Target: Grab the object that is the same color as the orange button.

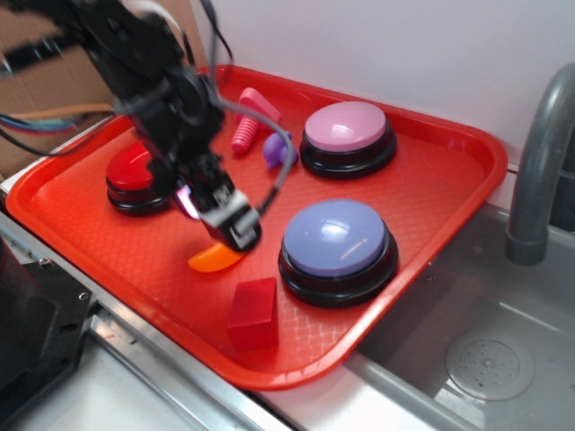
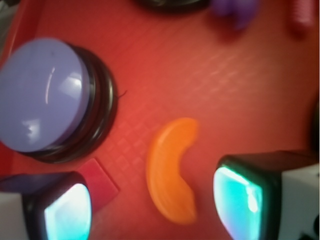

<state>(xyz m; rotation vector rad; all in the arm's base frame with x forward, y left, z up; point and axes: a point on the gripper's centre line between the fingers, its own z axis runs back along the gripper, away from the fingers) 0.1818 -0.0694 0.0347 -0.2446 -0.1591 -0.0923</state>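
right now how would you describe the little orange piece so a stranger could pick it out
Find the red tray, then its big blue-purple button near the front. Left of that button, under the robot's hand, lies the orange piece. It is a smooth crescent, flatter than the nearby red cube.

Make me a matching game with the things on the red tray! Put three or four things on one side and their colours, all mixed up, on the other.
Things:
1. crescent-shaped piece
2. cube
3. big domed button nearest the cube
4. ridged bolt at the back of the tray

Colours:
A. pink
B. orange
C. lavender blue
D. red

Pairs: 1-B, 2-D, 3-C, 4-A
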